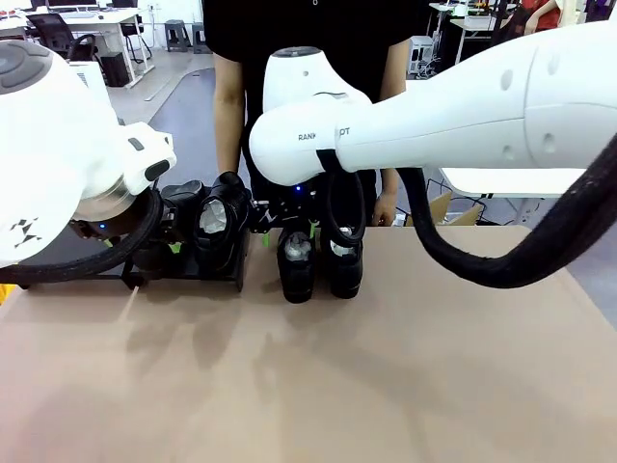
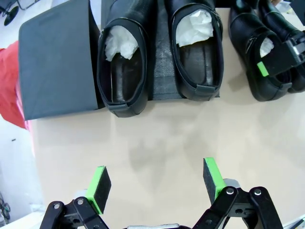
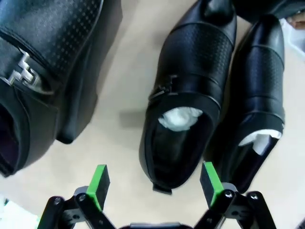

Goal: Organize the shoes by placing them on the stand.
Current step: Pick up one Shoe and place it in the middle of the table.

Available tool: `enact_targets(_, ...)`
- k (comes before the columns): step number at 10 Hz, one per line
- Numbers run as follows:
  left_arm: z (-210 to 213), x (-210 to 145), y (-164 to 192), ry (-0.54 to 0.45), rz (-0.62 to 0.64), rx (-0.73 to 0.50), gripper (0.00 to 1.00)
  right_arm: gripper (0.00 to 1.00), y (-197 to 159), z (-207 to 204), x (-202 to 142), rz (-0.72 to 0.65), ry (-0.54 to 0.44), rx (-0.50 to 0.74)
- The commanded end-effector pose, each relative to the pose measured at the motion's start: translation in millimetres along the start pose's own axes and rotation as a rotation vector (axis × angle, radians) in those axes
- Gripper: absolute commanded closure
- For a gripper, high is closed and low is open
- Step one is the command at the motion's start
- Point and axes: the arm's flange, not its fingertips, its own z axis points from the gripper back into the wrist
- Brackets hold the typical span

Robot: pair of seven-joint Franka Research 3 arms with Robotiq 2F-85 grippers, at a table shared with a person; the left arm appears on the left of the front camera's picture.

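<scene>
Your right gripper (image 3: pixel 155 180) hangs spread over a loose shoe (image 3: pixel 188 95) at its heel, lined up to straddle it; its mate (image 3: pixel 259 105) lies close beside on the table (image 3: pixel 126 71). Two shoes (image 2: pixel 121 62) fill one platform of the stand (image 2: pixel 57 67), the other bare (left gripper (image 2: pixel 156 185) spread too, over bare table).

Stand (image 2: pixel 57 67): low, matte black, two flat platforms side by side. One platform bare. The other carries the first shoe (image 2: pixel 121 62) and second shoe (image 2: pixel 195 52), parallel and upright, heels at or just past its edge. Third shoe (image 3: pixel 183 109) and fourth shoe (image 3: pixel 257 109) stand on the tabletop just beside the stand, close together. All glossy black, with crumpled white paper inside.
</scene>
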Motion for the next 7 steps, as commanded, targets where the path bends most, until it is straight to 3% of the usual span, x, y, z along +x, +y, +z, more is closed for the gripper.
enact_targets(1,1.3,1.9,2.8,0.007,-0.012,0.002,0.0,0.0,15.6,1.0,9.1,-0.021,-0.026,-0.02)
enact_targets(7,1.3,1.9,2.8,0.007,-0.012,0.002,0.0,0.0,20.3,-34.2,23.6,-0.083,0.015,-0.045)
